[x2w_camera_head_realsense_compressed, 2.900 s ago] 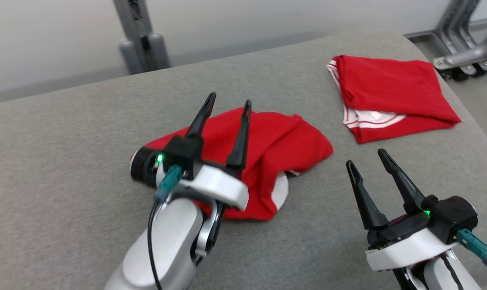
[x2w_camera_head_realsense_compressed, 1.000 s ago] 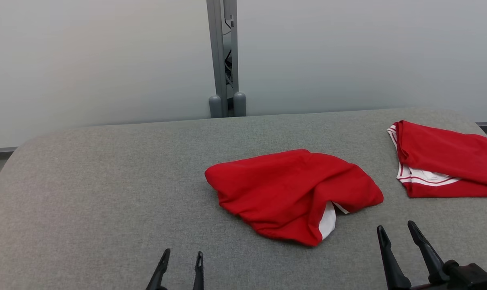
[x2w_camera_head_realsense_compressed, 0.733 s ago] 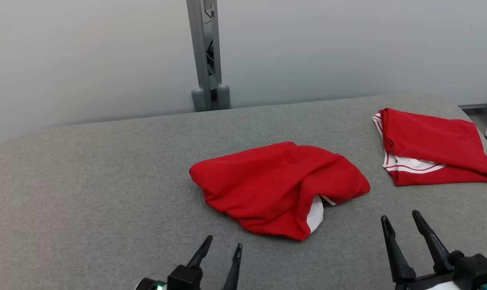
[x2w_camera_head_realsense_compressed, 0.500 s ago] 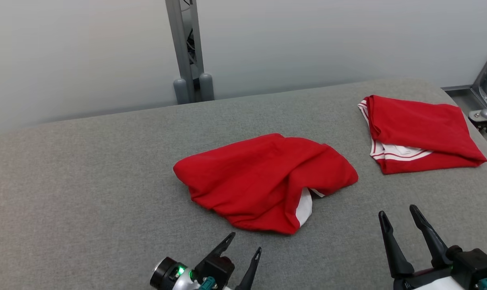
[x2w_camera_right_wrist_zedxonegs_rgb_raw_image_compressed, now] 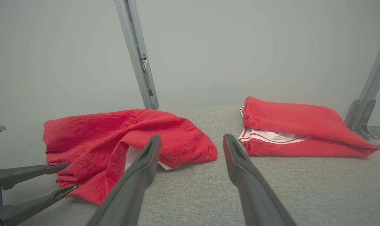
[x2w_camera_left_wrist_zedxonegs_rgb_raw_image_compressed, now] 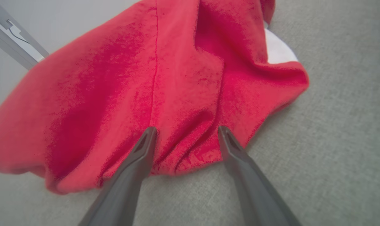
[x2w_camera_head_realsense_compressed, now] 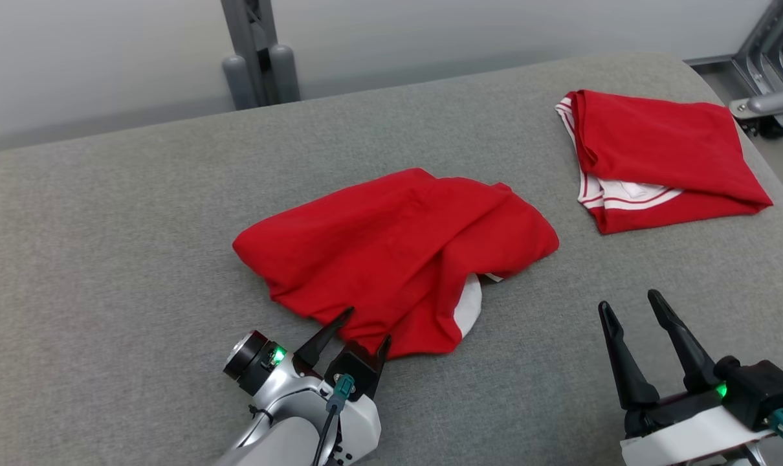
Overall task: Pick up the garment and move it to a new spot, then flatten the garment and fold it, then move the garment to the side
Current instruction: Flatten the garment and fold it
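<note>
On my left, the left gripper has its jaws spread and empty, tips just at the near hem of the crumpled red garment lying mid-way across the grey padded surface. The cloth looks light, limp and quick to bunch, so I'd pinch that near hem through its layers instead of the smooth top. Further right, the right gripper hovers wide and empty over bare padding, well apart from a folded red shirt with white trim; I can read no label or lettering anywhere.
</note>
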### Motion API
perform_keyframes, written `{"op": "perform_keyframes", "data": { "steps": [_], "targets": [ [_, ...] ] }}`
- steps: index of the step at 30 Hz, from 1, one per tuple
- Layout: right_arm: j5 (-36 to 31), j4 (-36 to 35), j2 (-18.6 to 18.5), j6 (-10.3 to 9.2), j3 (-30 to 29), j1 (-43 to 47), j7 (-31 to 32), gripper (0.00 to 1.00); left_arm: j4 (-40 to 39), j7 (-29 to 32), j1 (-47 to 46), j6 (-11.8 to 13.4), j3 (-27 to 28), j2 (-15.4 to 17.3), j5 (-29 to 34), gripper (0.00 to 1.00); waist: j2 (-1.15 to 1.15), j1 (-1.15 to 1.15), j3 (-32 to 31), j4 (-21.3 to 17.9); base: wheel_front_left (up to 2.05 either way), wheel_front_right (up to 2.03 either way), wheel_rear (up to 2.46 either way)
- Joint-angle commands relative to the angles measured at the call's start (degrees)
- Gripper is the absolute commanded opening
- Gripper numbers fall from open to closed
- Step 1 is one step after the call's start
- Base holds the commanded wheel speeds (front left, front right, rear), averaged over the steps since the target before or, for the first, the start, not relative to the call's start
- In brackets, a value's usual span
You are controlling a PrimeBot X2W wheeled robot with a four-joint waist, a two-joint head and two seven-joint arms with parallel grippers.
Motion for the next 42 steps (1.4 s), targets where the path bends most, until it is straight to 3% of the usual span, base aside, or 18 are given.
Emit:
{"op": "perform_keyframes", "data": {
  "steps": [1,8,9,11,12,15,20,25,29,34,39,42],
  "targets": [
    [0.2,0.1,-0.5,-0.02,-0.1,-0.8,0.0,1.0,0.9,-0.2,-1.1,-0.2,-0.4,0.3,0.4,1.0,0.0,0.0,1.0,-1.0,0.0,0.0,0.0],
    [0.4,0.2,-0.7,-0.02,0.1,-2.1,0.0,1.0,4.8,0.0,-2.4,0.0,-2.0,0.3,0.4,1.0,0.0,0.0,1.9,-2.3,0.0,0.0,0.0],
    [0.3,0.2,-0.7,-0.02,0.2,-2.1,0.0,1.0,5.0,0.0,-2.5,-0.1,-2.0,0.3,0.2,0.95,0.0,0.0,1.9,-2.4,0.0,0.0,0.0],
    [0.3,0.3,-0.7,-0.02,0.2,-2.2,0.0,1.0,5.2,0.0,-2.6,-0.2,-1.9,0.3,0.0,0.24,0.0,0.0,1.9,-2.5,0.0,0.0,0.0],
    [0.3,0.3,-0.7,-0.02,0.1,-2.2,0.0,1.0,5.2,0.0,-2.6,-0.5,-1.8,0.3,-0.2,0.0,0.0,0.0,1.8,-2.6,0.0,0.0,0.0],
    [0.1,0.4,-0.7,-0.01,0.1,-2.1,0.0,1.0,5.1,-0.1,-2.2,-2.3,-1.6,0.4,-1.0,0.0,0.0,0.0,1.5,-2.5,0.0,0.0,0.0],
    [-0.1,0.4,-0.8,-0.02,-0.2,-1.1,0.0,1.0,5.1,-0.1,-1.0,-7.7,-0.4,0.4,-5.9,0.0,0.0,0.0,0.1,-1.9,0.0,0.0,0.0],
    [-0.6,0.6,-0.4,-0.01,-0.9,0.1,0.0,1.0,2.0,1.4,-0.9,-10.1,-1.2,0.2,-7.5,0.0,0.0,0.0,-1.3,-0.8,0.0,0.0,0.0],
    [-1.3,0.4,0.1,-0.01,-2.0,1.4,0.0,1.0,-5.4,7.3,-1.2,-12.1,-3.0,1.1,-7.5,0.0,0.0,0.0,-2.7,1.0,0.0,0.0,0.0],
    [-2.6,1.3,0.6,-0.02,-1.7,2.3,0.0,1.0,-23.8,17.8,-1.2,-9.6,-3.4,5.7,-6.6,0.0,0.0,0.0,-4.4,2.2,0.0,0.0,0.0],
    [-2.9,1.8,1.0,-0.01,-1.4,2.2,0.0,1.0,-45.5,29.6,1.7,-4.9,-1.7,13.5,-5.8,0.0,0.0,0.0,-5.7,1.6,0.0,0.0,0.0],
    [-3.0,2.0,1.1,-0.01,-1.5,2.4,0.0,1.0,-54.1,33.4,3.5,-2.2,1.6,16.4,-8.2,0.0,0.0,0.0,-6.1,1.2,0.0,0.0,0.0]
  ]
}}
